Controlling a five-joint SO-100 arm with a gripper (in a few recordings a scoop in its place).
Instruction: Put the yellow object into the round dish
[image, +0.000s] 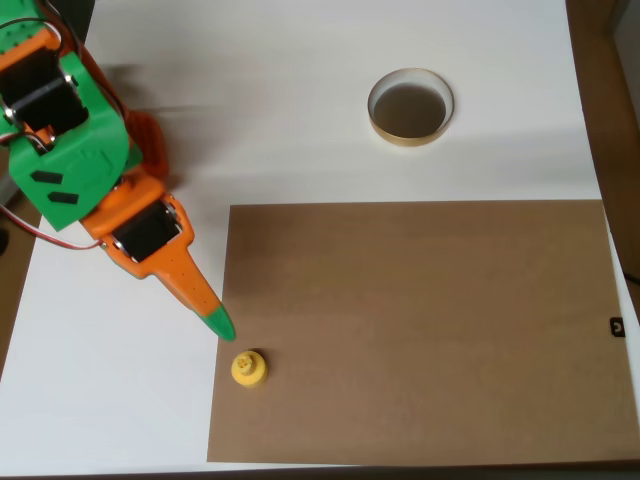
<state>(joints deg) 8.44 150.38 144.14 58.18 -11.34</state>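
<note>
Down at the bottom of the overhead view, the yellow object (249, 368) sits on the brown mat (420, 330), just inside the mat's left edge. It stands upright, round base down with the small knob on top, and a little dark shadow shows at its upper right.

Just above and to the left of it comes the gripper (218, 322): a long orange finger with a green tip, pointing down and to the right. The tip hangs near the yellow object but apart from it, right over the mat's left border. From this angle the fingers overlap into one tapered shape, so I cannot tell how far apart they are; nothing shows between them.

Further up, the arm (70, 130) runs off the top left corner, green and orange housings with black motor blocks and a thin red wire at the left edge; its base is cut off.

Farthest away, on the white table (250, 100) above the mat, stands the round dish (410, 107), tan rim, dark inside, with nothing in it. It is well apart from the yellow object.
</note>
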